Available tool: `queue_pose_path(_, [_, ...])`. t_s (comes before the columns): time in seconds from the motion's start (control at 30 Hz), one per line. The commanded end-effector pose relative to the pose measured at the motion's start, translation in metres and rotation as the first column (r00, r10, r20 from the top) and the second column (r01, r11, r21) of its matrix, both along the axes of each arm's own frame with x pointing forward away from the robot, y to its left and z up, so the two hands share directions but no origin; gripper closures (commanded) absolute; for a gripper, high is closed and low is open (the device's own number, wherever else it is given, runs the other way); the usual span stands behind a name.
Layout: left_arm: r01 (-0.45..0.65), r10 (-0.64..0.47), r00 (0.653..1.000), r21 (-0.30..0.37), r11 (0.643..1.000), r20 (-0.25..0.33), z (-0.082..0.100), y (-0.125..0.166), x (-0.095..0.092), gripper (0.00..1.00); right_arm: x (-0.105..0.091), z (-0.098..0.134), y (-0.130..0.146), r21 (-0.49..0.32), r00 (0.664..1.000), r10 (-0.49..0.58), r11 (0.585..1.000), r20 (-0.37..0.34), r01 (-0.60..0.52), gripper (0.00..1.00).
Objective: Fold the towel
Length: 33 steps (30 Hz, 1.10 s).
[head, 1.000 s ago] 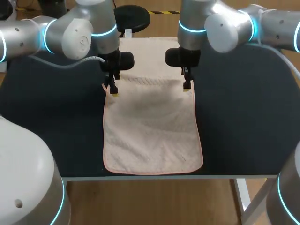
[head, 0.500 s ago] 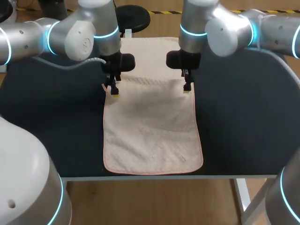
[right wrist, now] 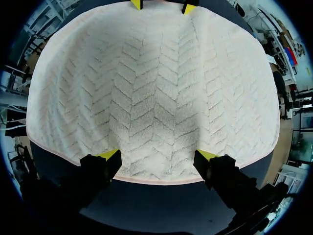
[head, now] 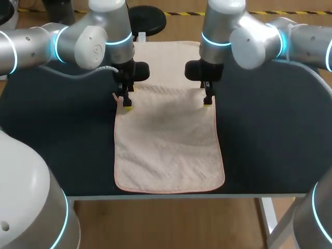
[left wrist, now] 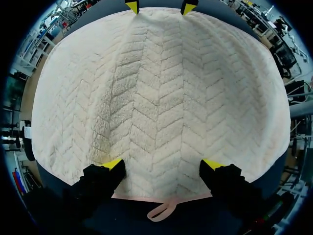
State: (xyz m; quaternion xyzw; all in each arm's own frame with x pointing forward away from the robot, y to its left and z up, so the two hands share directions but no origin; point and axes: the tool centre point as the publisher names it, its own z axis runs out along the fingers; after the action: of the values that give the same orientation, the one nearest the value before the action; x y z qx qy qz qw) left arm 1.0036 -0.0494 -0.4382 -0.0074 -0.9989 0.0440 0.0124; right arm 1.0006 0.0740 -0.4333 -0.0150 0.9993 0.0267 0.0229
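The towel (head: 168, 150) lies flat on the dark table (head: 270, 135), its long sides running from the far edge toward the near edge and its near hem close to the table's front. The left claw (head: 126, 104) stands at the towel's left long edge and the right claw (head: 207, 101) at the right long edge. They face each other across the cloth, somewhat beyond its middle. A faint crosswise ridge runs between them; I cannot tell whether it is a folded layer's edge or only a wrinkle. The left wrist view shows that claw (left wrist: 162, 166) spread wide, its yellow tips resting on or just over the cloth beside the hem, gripping nothing. A small hanging loop (left wrist: 161, 211) pokes out from the hem just under it. The right wrist view shows the same for the other claw (right wrist: 157, 157): fingers wide apart over the edge, with no cloth pinched between them. Judging by this, the step in hand is taking hold of the two side edges for a fold, and the hold is not yet made. The next move likely calls for both claws to pinch the edge at matching points. They would then need to lift and carry the cloth together, so the fold lands square and the hems line up.
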Motion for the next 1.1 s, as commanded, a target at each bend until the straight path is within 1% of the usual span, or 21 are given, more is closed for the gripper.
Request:
queue_pose_path(0.03, [-0.002,0.002,1.000,0.005,1.000,-0.005,-0.003,-0.001,0.004,0.00,0.001,-0.004,0.001,-0.007,1.000,-0.002,1.000,-0.002,0.002,0.00])
queue_pose_path(0.27, [-0.001,0.001,1.000,0.006,1.000,-0.002,-0.003,0.000,0.004,0.00,0.000,-0.009,0.000,-0.018,1.000,-0.011,1.000,-0.006,0.011,0.00])
queue_pose_path(0.53, [0.011,-0.011,1.000,0.003,1.000,-0.005,-0.008,-0.002,0.001,0.00,-0.001,-0.013,-0.002,-0.018,1.000,-0.027,0.999,-0.009,0.027,0.00])
queue_pose_path(0.6, [0.013,-0.013,1.000,0.003,1.000,-0.007,-0.009,-0.002,0.000,0.16,-0.001,-0.014,-0.002,-0.018,1.000,-0.030,0.999,-0.011,0.030,0.00])
queue_pose_path(0.63, [0.013,-0.013,1.000,0.003,1.000,-0.008,-0.010,-0.001,0.000,0.46,-0.001,-0.014,-0.002,-0.018,0.999,-0.031,0.999,-0.011,0.031,0.10])
queue_pose_path(0.67, [0.012,-0.012,1.000,0.003,1.000,-0.009,-0.011,-0.001,0.000,0.59,-0.001,-0.014,-0.002,-0.018,0.999,-0.032,0.999,-0.012,0.032,0.52])
queue_pose_path(0.7, [0.011,-0.011,1.000,0.004,1.000,-0.010,-0.011,-0.001,0.000,0.72,-0.001,-0.014,-0.002,-0.018,0.999,-0.033,0.999,-0.012,0.033,0.64])
queue_pose_path(0.73, [0.010,-0.010,1.000,0.005,1.000,-0.011,-0.012,-0.001,0.000,1.00,-0.001,-0.015,-0.003,-0.018,0.999,-0.035,0.999,-0.012,0.035,1.00])
queue_pose_path(0.9, [0.004,-0.004,1.000,0.008,1.000,-0.012,-0.012,-0.001,-0.001,1.00,-0.001,-0.014,-0.005,-0.021,0.999,-0.048,0.999,-0.004,0.048,1.00])
queue_pose_path(1.1, [-0.003,0.003,1.000,0.002,1.000,-0.001,-0.003,0.000,-0.003,1.00,-0.003,-0.010,-0.009,-0.020,0.998,-0.063,0.998,-0.001,0.063,1.00])
